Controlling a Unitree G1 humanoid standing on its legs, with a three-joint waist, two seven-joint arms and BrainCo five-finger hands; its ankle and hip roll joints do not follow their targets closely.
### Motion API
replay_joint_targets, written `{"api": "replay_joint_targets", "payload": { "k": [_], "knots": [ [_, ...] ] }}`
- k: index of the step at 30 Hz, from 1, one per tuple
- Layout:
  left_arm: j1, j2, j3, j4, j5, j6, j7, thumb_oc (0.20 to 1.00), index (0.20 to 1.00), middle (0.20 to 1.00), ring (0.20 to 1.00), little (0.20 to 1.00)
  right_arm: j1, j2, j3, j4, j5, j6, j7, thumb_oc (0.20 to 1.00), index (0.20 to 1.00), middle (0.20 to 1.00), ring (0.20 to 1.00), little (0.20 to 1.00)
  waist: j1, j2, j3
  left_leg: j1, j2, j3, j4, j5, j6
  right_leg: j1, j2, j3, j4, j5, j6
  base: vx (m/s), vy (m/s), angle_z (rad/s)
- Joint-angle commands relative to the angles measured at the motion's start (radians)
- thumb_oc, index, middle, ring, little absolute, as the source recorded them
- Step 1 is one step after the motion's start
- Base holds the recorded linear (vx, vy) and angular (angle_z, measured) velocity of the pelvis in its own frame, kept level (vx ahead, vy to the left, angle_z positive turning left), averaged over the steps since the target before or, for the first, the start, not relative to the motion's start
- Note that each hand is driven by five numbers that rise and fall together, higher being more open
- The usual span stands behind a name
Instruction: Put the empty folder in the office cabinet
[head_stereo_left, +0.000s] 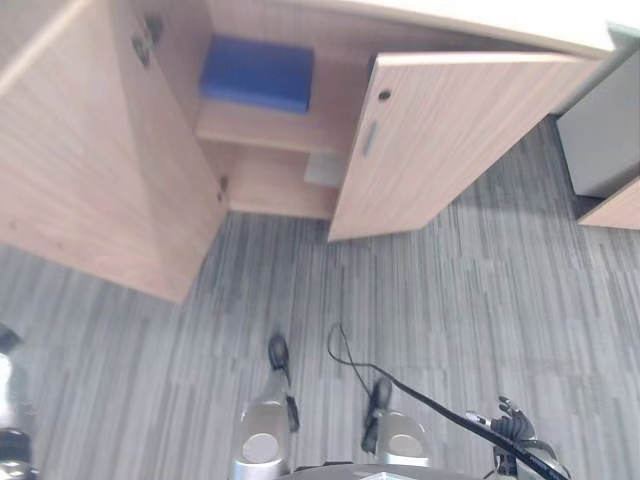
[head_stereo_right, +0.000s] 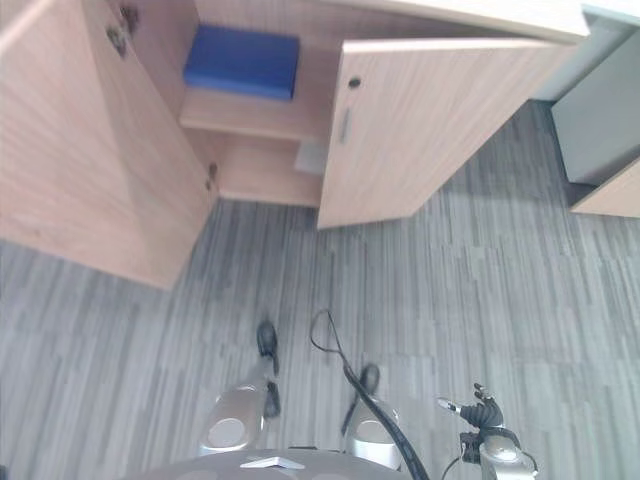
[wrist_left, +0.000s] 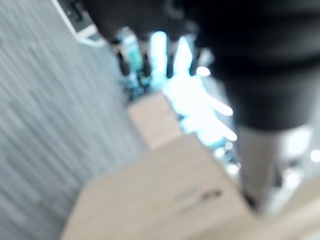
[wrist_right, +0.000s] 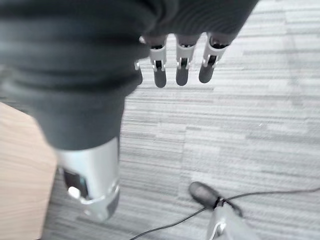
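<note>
1. Hanging low at our side, the right hand (wrist_right: 175, 55) has its fingers straight and relaxed over the grey floor (wrist_right: 240, 135), carrying nothing.
2. Left hand (wrist_left: 150, 50): blurred in its wrist view, but its fingers are spread open.
3. Blue folder (head_stereo_left: 256, 72) lies flat on the upper shelf (head_stereo_left: 270, 125) inside the cabinet (head_stereo_left: 80, 170), both doors (head_stereo_left: 450, 140) swung open.
4. Judgement: placement looks done. Next move, if any, calls for shutting the doors.

No readable text, labels or numbers anywhere.
</note>
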Motion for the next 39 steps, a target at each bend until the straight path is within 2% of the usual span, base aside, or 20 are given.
{"api": "replay_joint_targets", "payload": {
  "k": [1, 2, 5, 6, 15, 17, 18, 22, 23, 28, 29, 32, 33, 34, 35, 39],
  "knots": [
    [-0.023, 0.036, 0.047, 0.037, -0.015, 0.003, 0.03, 1.0, 1.0, 1.0, 1.0, 1.0, -0.043, -0.068, 0.022, 0.003, 0.057, -0.046, 0.009, 1.0, 1.0, 1.0, 1.0, 1.0, 0.004, 0.044, -0.011, 0.136, 0.037, 0.027, 0.048, -0.23, -0.005, -0.082, 0.008, 0.052, 0.018, 0.04, -0.003, 0.0, -0.019, 0.06],
    [-0.032, 0.06, 0.053, 0.05, -0.002, 0.012, 0.034, 1.0, 1.0, 1.0, 1.0, 1.0, -0.055, -0.072, 0.026, -0.016, 0.075, -0.048, 0.017, 1.0, 1.0, 1.0, 1.0, 1.0, 0.006, 0.036, -0.006, 0.131, 0.044, 0.018, 0.055, -0.253, -0.011, -0.078, 0.021, 0.066, 0.012, 0.026, 0.004, 0.0, 0.0, 0.0],
    [-0.054, 0.089, 0.055, 0.064, -0.014, 0.015, 0.04, 1.0, 1.0, 1.0, 1.0, 1.0, -0.071, -0.081, 0.03, -0.03, 0.08, -0.047, 0.024, 1.0, 1.0, 1.0, 1.0, 1.0, 0.005, 0.024, 0.006, 0.114, 0.051, 0.024, 0.069, -0.255, -0.012, -0.084, 0.031, 0.069, 0.01, 0.022, 0.001, -0.03, 0.01, -0.05],
    [-0.09, 0.136, 0.05, 0.1, -0.002, 0.027, 0.037, 1.0, 1.0, 1.0, 1.0, 1.0, -0.09, -0.097, 0.039, -0.029, 0.086, -0.049, 0.042, 1.0, 1.0, 1.0, 1.0, 1.0, 0.0, 0.013, 0.017, 0.093, 0.061, 0.025, 0.084, -0.255, -0.015, -0.102, 0.041, 0.08, 0.016, 0.021, -0.002, -0.05, 0.026, -0.08],
    [-0.258, 0.297, -0.008, 0.141, -0.002, 0.1, 0.056, 1.0, 1.0, 1.0, 1.0, 1.0, -0.101, -0.118, 0.055, -0.023, 0.102, -0.046, 0.075, 1.0, 1.0, 1.0, 1.0, 1.0, -0.017, -0.02, 0.06, 0.04, 0.08, 0.029, 0.117, -0.259, -0.019, -0.144, 0.068, 0.1, 0.021, 0.024, -0.006, -0.02, -0.001, -0.01],
    [-0.31, 0.326, -0.034, 0.158, 0.0, 0.118, 0.048, 1.0, 1.0, 1.0, 1.0, 1.0, -0.104, -0.119, 0.059, -0.016, 0.103, -0.05, 0.079, 1.0, 1.0, 1.0, 1.0, 1.0, -0.02, -0.027, 0.065, 0.031, 0.081, 0.031, 0.12, -0.261, -0.02, -0.15, 0.074, 0.107, 0.015, 0.027, -0.006, -0.01, 0.0, -0.02],
    [-0.355, 0.349, -0.065, 0.171, 0.03, 0.154, 0.027, 1.0, 1.0, 1.0, 1.0, 1.0, -0.105, -0.122, 0.059, -0.01, 0.103, -0.062, 0.093, 1.0, 1.0, 1.0, 1.0, 1.0, -0.024, -0.033, 0.07, 0.024, 0.081, 0.033, 0.124, -0.263, -0.02, -0.156, 0.078, 0.115, 0.012, 0.03, -0.005, -0.01, -0.002, -0.05],
    [-0.401, 0.36, -0.109, 0.184, 0.02, 0.178, -0.043, 1.0, 1.0, 1.0, 1.0, 1.0, -0.107, -0.121, 0.065, -0.029, 0.115, -0.075, 0.099, 1.0, 1.0, 1.0, 1.0, 1.0, -0.034, -0.043, 0.077, 0.017, 0.085, 0.041, 0.14, -0.271, -0.02, -0.161, 0.083, 0.12, 0.011, 0.032, -0.004, 0.0, -0.005, -0.06],
    [-0.405, 0.359, -0.115, 0.182, 0.013, 0.183, -0.06, 1.0, 1.0, 1.0, 1.0, 1.0, -0.108, -0.12, 0.066, -0.032, 0.118, -0.081, 0.098, 1.0, 1.0, 1.0, 1.0, 1.0, -0.035, -0.044, 0.077, 0.016, 0.087, 0.042, 0.143, -0.272, -0.02, -0.162, 0.083, 0.121, 0.012, 0.032, -0.004, -0.01, -0.053, -0.01],
    [-0.412, 0.305, -0.174, 0.191, -0.015, 0.172, -0.269, 1.0, 1.0, 1.0, 1.0, 1.0, -0.109, -0.102, 0.075, -0.087, 0.153, -0.085, 0.076, 1.0, 1.0, 1.0, 1.0, 1.0, -0.058, -0.059, 0.064, 0.029, 0.095, 0.054, 0.158, -0.287, -0.018, -0.164, 0.087, 0.135, 0.009, 0.046, 0.0, 0.04, -0.078, -0.01],
    [-0.409, 0.282, -0.192, 0.193, -0.03, 0.165, -0.347, 1.0, 1.0, 1.0, 1.0, 1.0, -0.106, -0.095, 0.074, -0.094, 0.161, -0.101, 0.074, 1.0, 1.0, 1.0, 1.0, 1.0, -0.064, -0.059, 0.059, 0.038, 0.096, 0.062, 0.153, -0.287, -0.019, -0.161, 0.087, 0.137, 0.002, 0.051, 0.002, 0.04, -0.075, -0.11],
    [-0.391, 0.243, -0.214, 0.181, -0.04, 0.162, -0.402, 1.0, 1.0, 1.0, 1.0, 1.0, -0.097, -0.086, 0.064, -0.112, 0.164, -0.108, 0.064, 1.0, 1.0, 1.0, 1.0, 1.0, -0.073, -0.054, 0.051, 0.052, 0.096, 0.071, 0.145, -0.285, -0.019, -0.159, 0.085, 0.141, 0.003, 0.058, 0.003, 0.04, -0.059, -0.17],
    [-0.346, 0.161, -0.244, 0.164, -0.033, 0.14, -0.438, 1.0, 1.0, 1.0, 1.0, 1.0, -0.091, -0.087, 0.044, -0.154, 0.146, -0.096, 0.058, 1.0, 1.0, 1.0, 1.0, 1.0, -0.096, -0.041, 0.038, 0.077, 0.096, 0.087, 0.133, -0.279, -0.023, -0.154, 0.084, 0.149, -0.017, 0.067, 0.009, 0.05, -0.046, -0.17],
    [-0.346, 0.161, -0.244, 0.164, -0.033, 0.14, -0.438, 1.0, 1.0, 1.0, 1.0, 1.0, -0.091, -0.087, 0.044, -0.154, 0.146, -0.096, 0.058, 1.0, 1.0, 1.0, 1.0, 1.0, -0.096, -0.041, 0.038, 0.077, 0.096, 0.087, 0.133, -0.279, -0.023, -0.154, 0.084, 0.149, -0.017, 0.067, 0.009, 0.11, -0.072, -0.29],
    [-0.325, 0.107, -0.269, 0.155, -0.036, 0.118, -0.446, 1.0, 1.0, 1.0, 1.0, 1.0, -0.085, -0.084, 0.041, -0.181, 0.125, -0.087, 0.053, 1.0, 1.0, 1.0, 1.0, 1.0, -0.118, -0.028, 0.033, 0.098, 0.096, 0.098, 0.131, -0.282, -0.026, -0.161, 0.086, 0.161, -0.051, 0.076, 0.013, 0.08, -0.045, -0.35],
    [-0.311, 0.026, -0.312, 0.13, -0.073, 0.09, -0.463, 1.0, 1.0, 1.0, 1.0, 1.0, -0.067, -0.07, 0.034, -0.192, 0.101, -0.089, 0.044, 1.0, 1.0, 1.0, 1.0, 1.0, -0.153, -0.009, 0.025, 0.121, 0.099, 0.104, 0.133, -0.296, -0.024, -0.19, 0.092, 0.207, -0.056, 0.076, 0.016, 0.1, -0.13, -0.32]
  ]
}}
